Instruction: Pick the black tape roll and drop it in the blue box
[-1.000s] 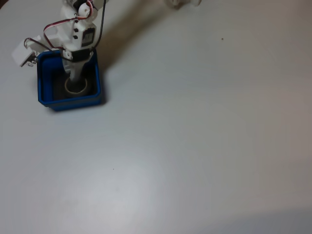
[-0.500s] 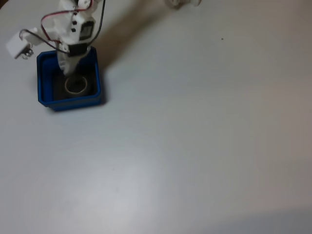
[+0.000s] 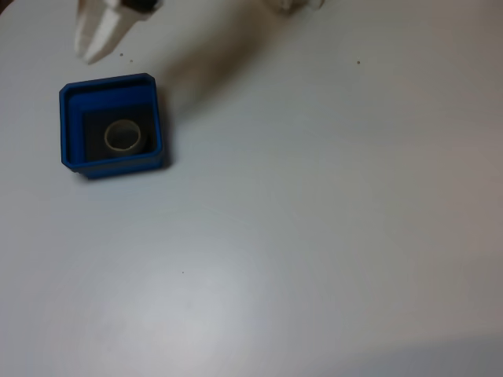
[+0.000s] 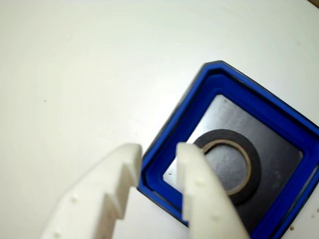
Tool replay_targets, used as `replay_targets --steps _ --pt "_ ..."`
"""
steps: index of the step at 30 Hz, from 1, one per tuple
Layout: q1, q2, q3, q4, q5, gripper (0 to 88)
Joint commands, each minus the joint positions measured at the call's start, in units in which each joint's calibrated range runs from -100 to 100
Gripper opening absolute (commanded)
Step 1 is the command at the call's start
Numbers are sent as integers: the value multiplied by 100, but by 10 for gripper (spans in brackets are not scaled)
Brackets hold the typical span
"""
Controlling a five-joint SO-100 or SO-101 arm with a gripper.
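Note:
The black tape roll (image 3: 123, 136) lies flat on the dark floor of the blue box (image 3: 69, 126), its pale inner core showing. In the wrist view the black tape roll (image 4: 251, 159) rests inside the blue box (image 4: 174, 124), below and to the right of the white fingers. My gripper (image 4: 158, 152) hangs above the box's near corner, open, with a narrow gap and nothing between its fingers. In the fixed view my gripper (image 3: 96, 49) sits at the top left edge, above and behind the box, clear of it.
The white table (image 3: 314, 220) spreads wide to the right and front of the box. A white part of the arm's base (image 3: 295, 5) shows at the top edge, with the arm's shadow (image 3: 212, 59) across the table.
My gripper has risen out of the blue box and drawn back toward the top left edge. The tape roll stays lying on the box floor, free of the fingers.

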Motion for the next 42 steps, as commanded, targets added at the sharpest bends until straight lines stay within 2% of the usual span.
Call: replay_targets --steps 1,13,27,31,42 --pt "-632 -527 -444 -105 40 8" --pt "-2928 -477 -390 -105 31 8" --pt "-4784 -502 -183 -80 22 8" --pt "-4989 -644 527 -97 22 8" --pt "-4989 -2684 3285 -105 22 8"
